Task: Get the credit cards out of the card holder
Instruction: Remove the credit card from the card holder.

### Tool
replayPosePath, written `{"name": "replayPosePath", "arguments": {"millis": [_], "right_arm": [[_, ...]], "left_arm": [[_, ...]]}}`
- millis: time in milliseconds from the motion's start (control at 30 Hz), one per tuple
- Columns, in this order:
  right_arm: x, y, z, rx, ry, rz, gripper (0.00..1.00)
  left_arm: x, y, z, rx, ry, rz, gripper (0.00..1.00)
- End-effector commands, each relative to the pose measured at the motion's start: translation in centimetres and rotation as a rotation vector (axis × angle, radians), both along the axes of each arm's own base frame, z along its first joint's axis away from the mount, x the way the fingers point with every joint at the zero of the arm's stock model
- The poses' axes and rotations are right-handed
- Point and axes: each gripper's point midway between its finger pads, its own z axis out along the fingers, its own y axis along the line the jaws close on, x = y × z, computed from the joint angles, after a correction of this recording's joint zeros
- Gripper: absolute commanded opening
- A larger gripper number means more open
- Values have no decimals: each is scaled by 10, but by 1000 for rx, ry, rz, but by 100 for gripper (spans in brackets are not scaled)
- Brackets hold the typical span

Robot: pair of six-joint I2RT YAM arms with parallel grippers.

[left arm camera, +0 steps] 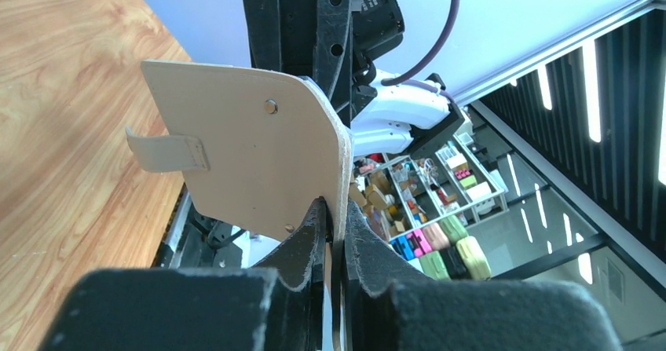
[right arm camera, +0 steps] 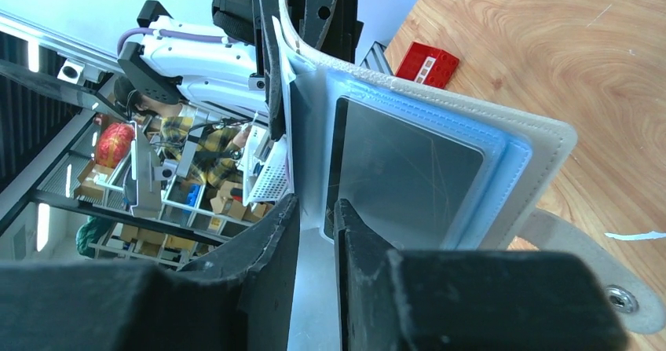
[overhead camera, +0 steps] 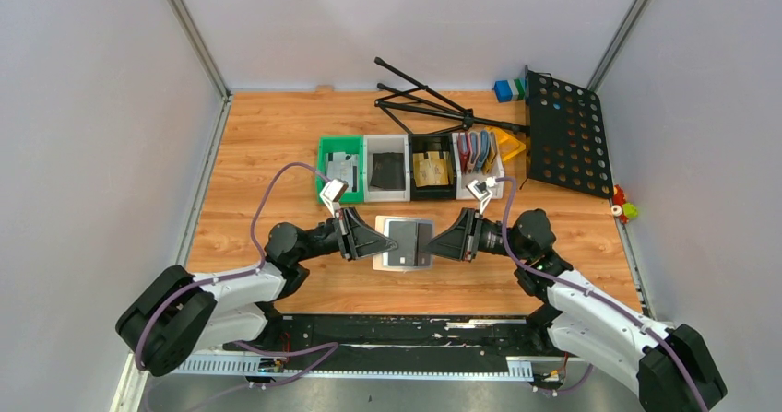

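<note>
Left gripper (overhead camera: 395,243) and right gripper (overhead camera: 432,243) face each other in the overhead view, the left clamped on the open card holder (overhead camera: 406,263) between them, the right still closing, a dark credit card (overhead camera: 408,235) showing inside. From the left wrist, only the holder's tan back faces the closed jaws. From the right wrist, the card's short edge sits just beside a finger (right arm camera: 357,237), its long axis running away, so the right arm looks nearer.

White arm shells, black joints, looping purple cables (overhead camera: 257,220), a black wedge-shaped left pincer (overhead camera: 393,241) and right pincer (overhead camera: 433,243).
</note>
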Motion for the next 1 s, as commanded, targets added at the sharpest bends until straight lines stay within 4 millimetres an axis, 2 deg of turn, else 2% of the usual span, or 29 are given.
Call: {"name": "replayPosePath", "arguments": {"millis": [0, 233, 367, 467, 633, 833, 967], "right_arm": [[-7, 5, 29, 55, -92, 47, 23], [-9, 12, 33, 50, -106, 83, 21], [-9, 14, 33, 45, -106, 92, 17], [-8, 15, 30, 30, -97, 90, 12], [-5, 17, 23, -3, -82, 84, 8], [-4, 21, 18, -43, -84, 87, 7], [-6, 24, 22, -37, -92, 98, 9]], "left_arm": [[-4, 3, 19, -71, -53, -14, 0], [-6, 3, 21, -85, -48, -27, 0], [-6, 3, 22, -89, -50, -29, 0], [-7, 4, 23, -91, -51, -31, 0], [-8, 4, 25, -98, -55, -35, 0], [-8, 4, 24, -94, -56, -34, 0], [-7, 1, 20, -77, -56, -30, 0]]}}
